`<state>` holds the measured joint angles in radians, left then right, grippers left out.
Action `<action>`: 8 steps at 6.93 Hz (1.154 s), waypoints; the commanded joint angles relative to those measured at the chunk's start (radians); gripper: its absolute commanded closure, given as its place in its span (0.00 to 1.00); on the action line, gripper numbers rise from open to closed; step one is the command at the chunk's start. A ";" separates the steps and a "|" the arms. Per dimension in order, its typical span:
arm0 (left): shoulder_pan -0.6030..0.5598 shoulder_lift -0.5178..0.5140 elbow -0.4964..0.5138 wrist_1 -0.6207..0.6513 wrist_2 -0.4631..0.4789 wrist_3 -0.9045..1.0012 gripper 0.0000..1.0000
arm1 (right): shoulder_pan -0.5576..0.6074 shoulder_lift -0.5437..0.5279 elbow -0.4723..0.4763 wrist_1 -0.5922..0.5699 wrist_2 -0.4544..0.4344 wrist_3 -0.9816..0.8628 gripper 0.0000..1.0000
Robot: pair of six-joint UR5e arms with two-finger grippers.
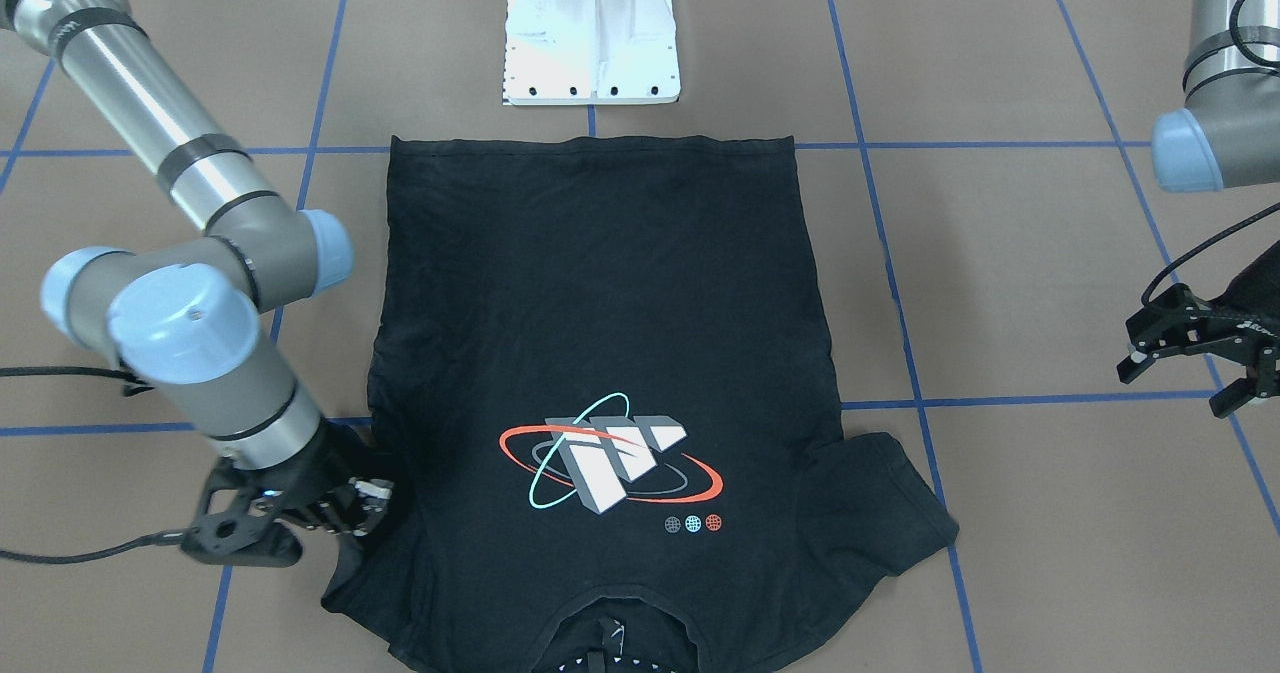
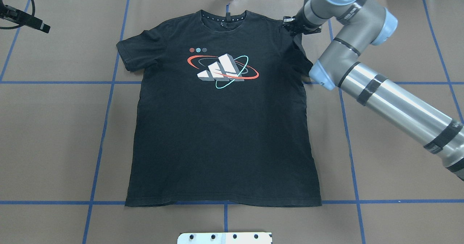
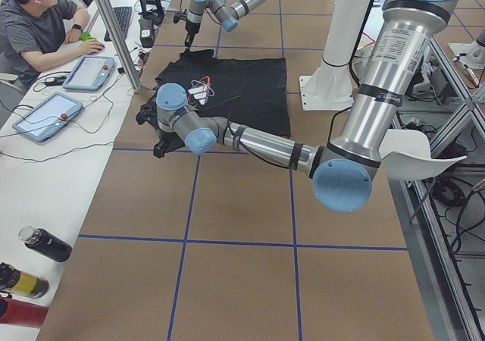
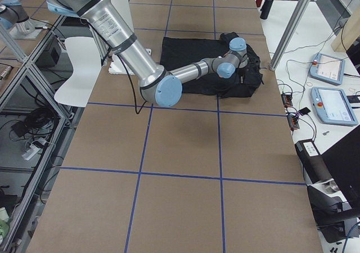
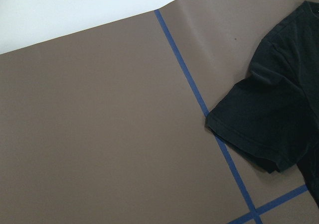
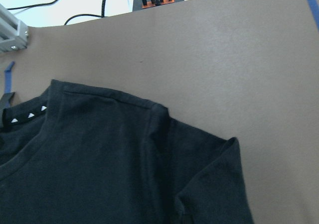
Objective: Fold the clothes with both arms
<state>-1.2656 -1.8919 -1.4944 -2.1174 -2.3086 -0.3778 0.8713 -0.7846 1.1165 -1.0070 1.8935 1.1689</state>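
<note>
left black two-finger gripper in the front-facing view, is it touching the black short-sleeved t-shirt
No, the left black two-finger gripper hangs over the brown table, well apart from the black short-sleeved T-shirt.

**A:** How was the right arm (image 1: 170, 143) posed?

**B:** It was stretched far forward with the elbow bent and the wrist angled down. The right end effector (image 1: 365, 513) sat low and pointed inward. Its 2 fingers were together.

**A:** And the left arm (image 1: 1215, 83)?

**B:** It was out at its own side, well apart from the other arm. The left end effector (image 1: 1180, 381) had its 2 fingers spread and gripped nothing.
</note>
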 commanded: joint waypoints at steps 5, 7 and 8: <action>0.002 -0.001 0.003 -0.001 -0.002 0.000 0.00 | -0.164 0.114 -0.063 -0.044 -0.198 0.118 1.00; 0.005 -0.004 0.006 0.001 0.002 -0.001 0.00 | -0.175 0.113 -0.064 -0.045 -0.221 0.114 0.02; 0.005 -0.027 0.034 0.002 0.003 -0.010 0.00 | -0.173 0.110 -0.063 -0.047 -0.217 0.101 0.00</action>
<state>-1.2620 -1.9007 -1.4822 -2.1170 -2.3073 -0.3807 0.6998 -0.6723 1.0530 -1.0522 1.6796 1.2808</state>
